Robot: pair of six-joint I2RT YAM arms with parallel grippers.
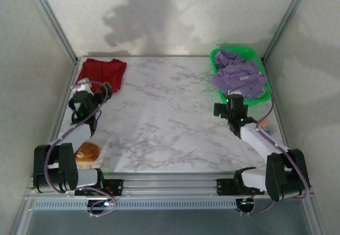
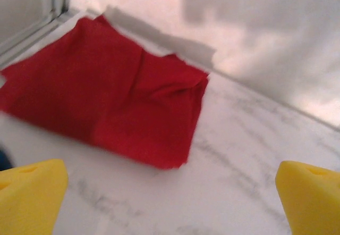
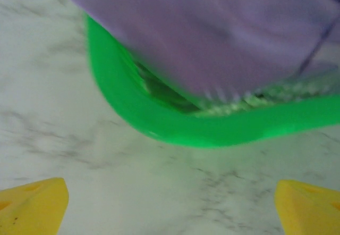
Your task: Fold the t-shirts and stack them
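Two shirts on my bench (image 1: 170,123) | lavender t-shirt (image 1: 239,75) heaped in green basket (image 1: 214,65), awaiting folding | red t-shirt (image 1: 103,73) folded flat, far-left corner, likely stack base | left hand (image 2: 170,208) wide, empty, facing it | right hand (image 3: 170,208) wide, empty, facing basket rim

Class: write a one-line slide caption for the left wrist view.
Open yellow-tipped left tool above white marble table, facing a folded deep red cloth t-shirt.

Grey-veined white marble tabletop (image 1: 170,118), boxed by pale panel walls (image 1: 223,11) on metal posts (image 1: 54,22); soft shadows (image 1: 143,17) lie toward twelve o'clock.
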